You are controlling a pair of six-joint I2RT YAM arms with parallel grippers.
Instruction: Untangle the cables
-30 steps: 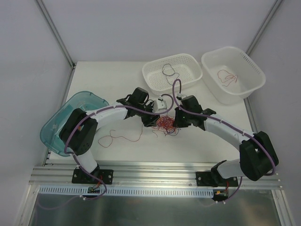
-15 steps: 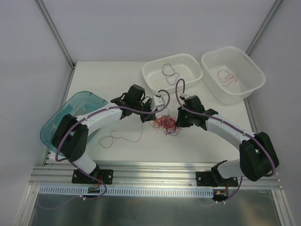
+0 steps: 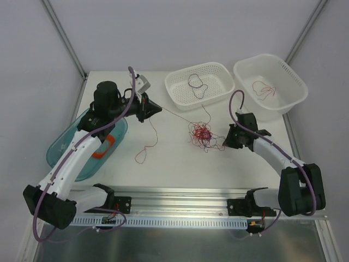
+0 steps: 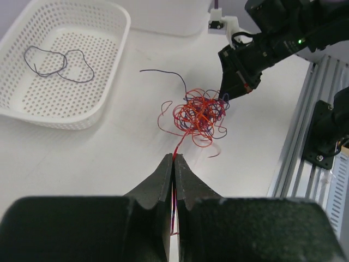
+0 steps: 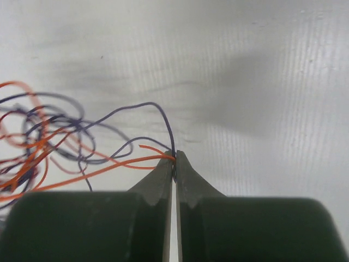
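At far left you have one teal tray [image 3: 65, 155]. Your left gripper [image 4: 174, 164] is clamped on one red strand [image 4: 179, 148]. The strand runs taut from the gripper's tips to the single tangle [image 3: 200, 134] of red and dark cables, which lies mid-table, well to the gripper's right. One loose red tail [image 3: 146, 147] curls on the table below that gripper. Your right gripper [image 5: 174, 164] is pinched on two strand ends [image 5: 155, 159], one red and one dark, at the tangle's right edge. At the back stand two white containers: the perforated basket [image 3: 188, 103] holds one dark cable [image 3: 196, 84], and the solid tub [image 3: 272, 112] holds one red cable [image 3: 264, 90].
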